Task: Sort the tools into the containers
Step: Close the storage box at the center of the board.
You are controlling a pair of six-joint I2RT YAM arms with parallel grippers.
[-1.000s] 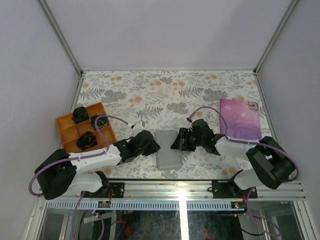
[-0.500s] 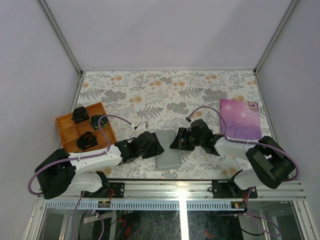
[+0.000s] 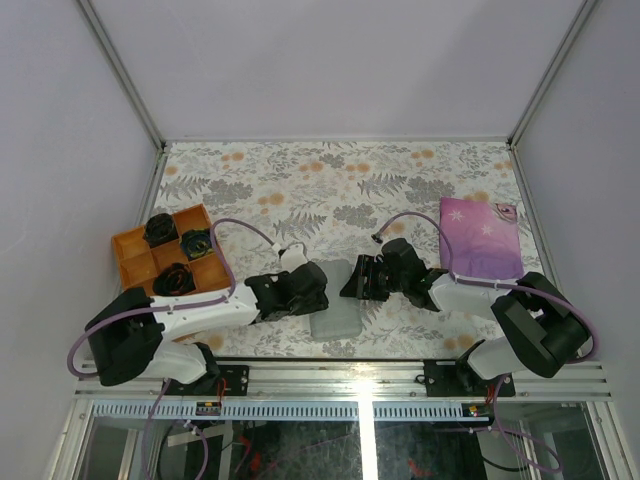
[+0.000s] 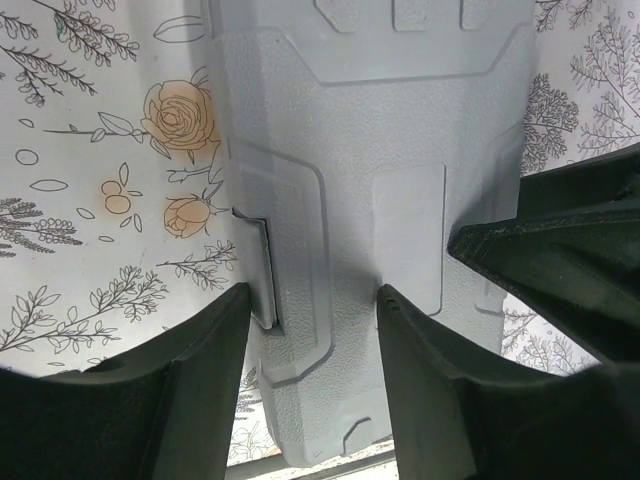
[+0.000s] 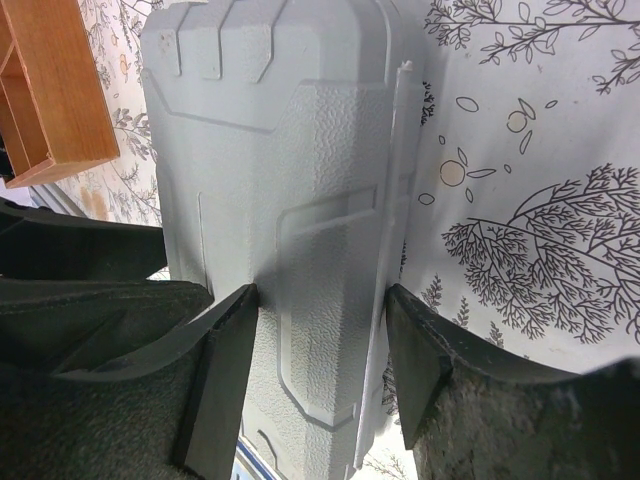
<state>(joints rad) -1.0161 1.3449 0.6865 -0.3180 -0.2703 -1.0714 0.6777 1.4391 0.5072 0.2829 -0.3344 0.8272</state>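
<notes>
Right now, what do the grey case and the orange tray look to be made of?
Grey case: moulded plastic with a matte finish, going by the pebbled texture and the pressed-in panel lines. Orange tray: probably wood or board, with flat, smooth walls and square-cut edges, though plastic can't be ruled out.

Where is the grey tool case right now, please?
The grey tool case lies closed, front-centre on the table in the top view, between the left gripper and right gripper.
</notes>
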